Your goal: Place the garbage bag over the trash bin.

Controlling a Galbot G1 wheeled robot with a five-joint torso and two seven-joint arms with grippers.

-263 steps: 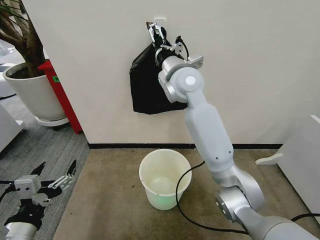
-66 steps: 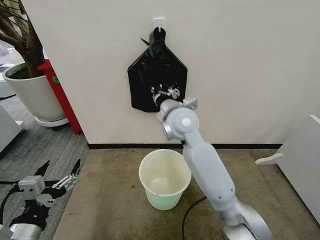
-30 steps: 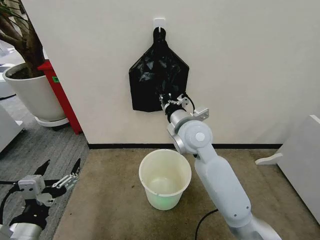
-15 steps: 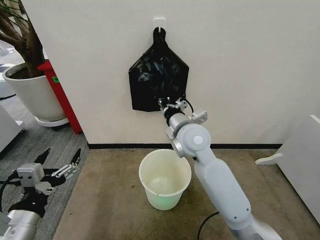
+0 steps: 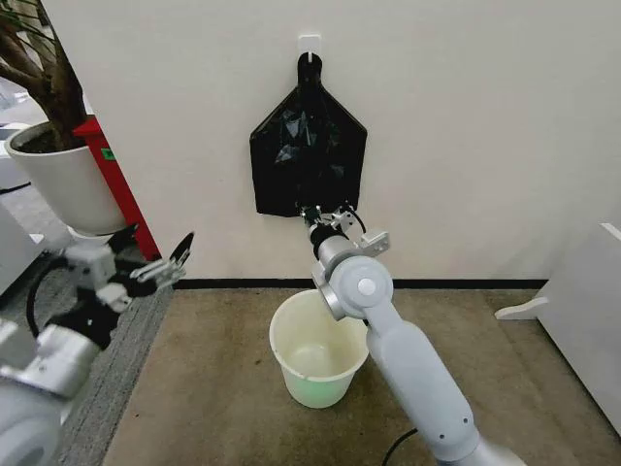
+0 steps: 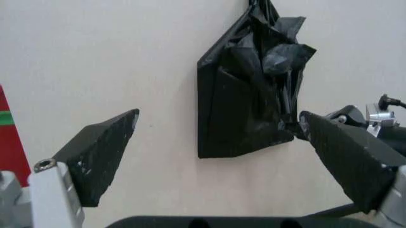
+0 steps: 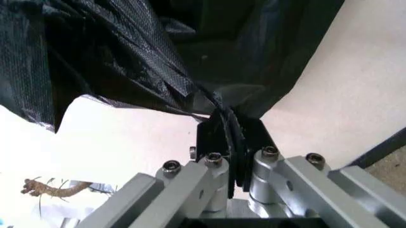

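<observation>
A flat black bundle (image 5: 309, 146) hangs by its loop from a white wall hook (image 5: 309, 44). At its lower edge my right gripper (image 5: 312, 211) points at the wall, shut on a pinch of thin glossy film, the garbage bag (image 7: 209, 102). The right wrist view shows the fingers (image 7: 219, 137) pressed together on that crinkled film. Directly below on the brown floor stands the cream-white trash bin (image 5: 291, 374), upright and with nothing in it. My left gripper (image 5: 153, 248) is raised at the left, open, facing the wall. In the left wrist view its fingers (image 6: 101, 147) frame the bundle (image 6: 241, 109).
A large white plant pot (image 5: 58, 184) and a red panel (image 5: 114, 184) stand by the wall on the left. White furniture (image 5: 582, 320) sits at the right. A black cable (image 5: 398, 451) trails by the right arm's base. Grey carpet lies to the left.
The left arm has risen from low at the left up to wall height, still open. The right gripper has come down from the hook to the bundle's lower edge and closed on film.
</observation>
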